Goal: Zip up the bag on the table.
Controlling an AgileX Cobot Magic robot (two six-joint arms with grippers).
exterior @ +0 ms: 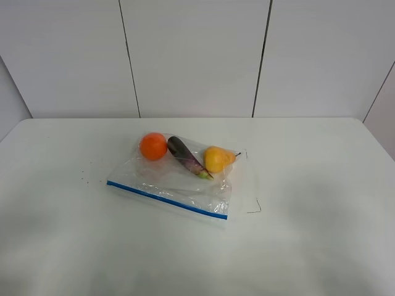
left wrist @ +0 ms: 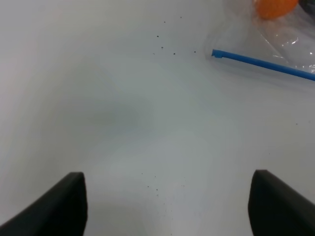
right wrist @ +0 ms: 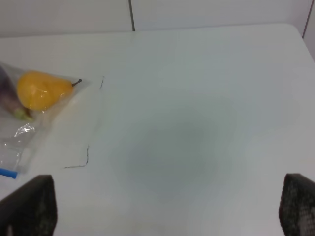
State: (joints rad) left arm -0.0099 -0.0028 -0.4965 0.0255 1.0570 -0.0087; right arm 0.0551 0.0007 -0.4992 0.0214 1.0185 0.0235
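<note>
The clear bag (exterior: 179, 179) lies flat in the middle of the white table (exterior: 321, 216). Its blue zipper strip (exterior: 166, 199) runs along the near edge. Through it I see an orange (exterior: 153, 146), a dark eggplant (exterior: 185, 156) and a yellow pear (exterior: 217, 159). Neither arm shows in the exterior view. My left gripper (left wrist: 167, 206) is open and empty over bare table, apart from the strip's end (left wrist: 266, 63) and the orange (left wrist: 275, 7). My right gripper (right wrist: 165, 206) is open and empty, off to the side of the pear (right wrist: 42, 90) and the bag's corner (right wrist: 19, 142).
Thin black pen marks (exterior: 254, 206) are drawn on the table by the bag's right corner, also in the right wrist view (right wrist: 86, 157). Small dark specks (exterior: 86, 172) dot the table left of the bag. A white panelled wall (exterior: 197, 55) stands behind the far edge.
</note>
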